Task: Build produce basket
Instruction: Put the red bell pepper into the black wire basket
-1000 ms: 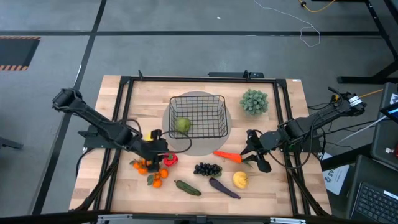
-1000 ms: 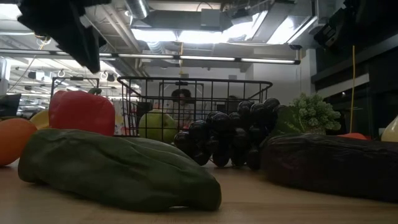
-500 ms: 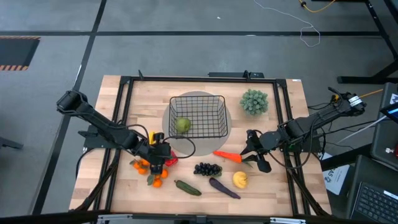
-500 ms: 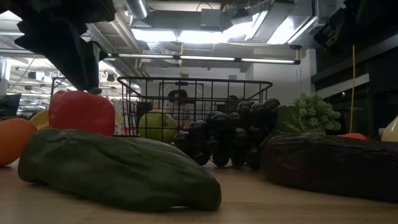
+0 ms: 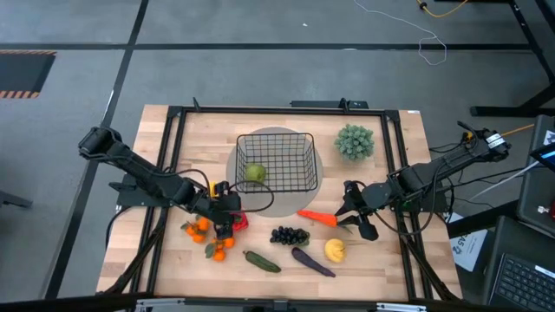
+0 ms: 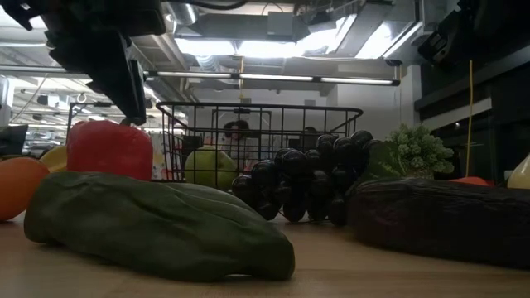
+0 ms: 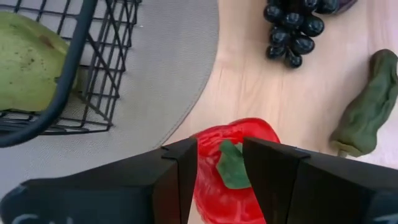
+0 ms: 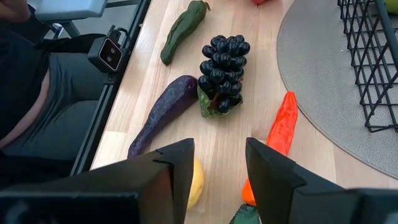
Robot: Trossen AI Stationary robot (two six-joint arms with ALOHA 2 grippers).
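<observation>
The left end effector [image 7: 219,163] hovers spread over the red pepper [image 7: 231,165], fingers either side of its green stem, just off the grey disc [image 5: 276,204] under the basket [image 5: 276,161]. A green apple [image 5: 254,173] sits in the basket. Tangerines [image 5: 206,232], cucumber [image 5: 261,261] and grapes [image 5: 289,235] crowd close on the bench [image 5: 381,251]. The right end effector [image 8: 216,163] waits spread beside the carrot [image 8: 281,127].

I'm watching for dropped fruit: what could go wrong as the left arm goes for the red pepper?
The left gripper is open, its fingers astride the pepper's green stem; closing there could let the red pepper slip or roll. The tangerines sit close beside it and could be knocked.
</observation>
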